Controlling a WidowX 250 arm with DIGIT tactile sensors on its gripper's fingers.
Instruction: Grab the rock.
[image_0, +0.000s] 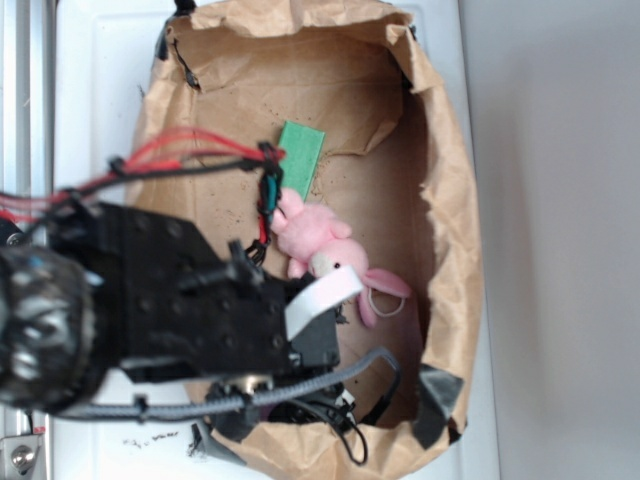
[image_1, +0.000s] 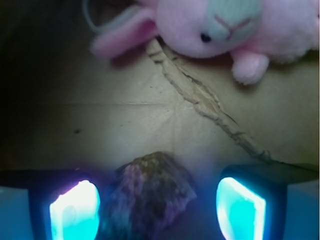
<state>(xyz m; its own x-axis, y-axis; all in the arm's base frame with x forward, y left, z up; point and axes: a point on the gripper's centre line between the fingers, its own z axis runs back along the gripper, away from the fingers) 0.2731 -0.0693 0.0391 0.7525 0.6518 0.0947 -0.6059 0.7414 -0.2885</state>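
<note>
The rock (image_1: 150, 192), dark brown and mottled, lies on the brown paper floor at the bottom of the wrist view. It sits between the two glowing fingers (image_1: 75, 210) of my gripper (image_1: 157, 210). The left finger is close to the rock's side. A gap remains between the rock and the right finger, so the jaws stand open around it. In the exterior view the black arm (image_0: 200, 300) reaches down into the paper bag (image_0: 440, 120) and hides both the rock and the fingertips.
A pink plush bunny (image_1: 225, 25) lies just beyond the rock, also seen as the bunny (image_0: 320, 245) in the exterior view. A green rectangular block (image_0: 300, 157) rests farther back. A torn paper ridge (image_1: 200, 100) runs diagonally. The bag's walls rise on all sides.
</note>
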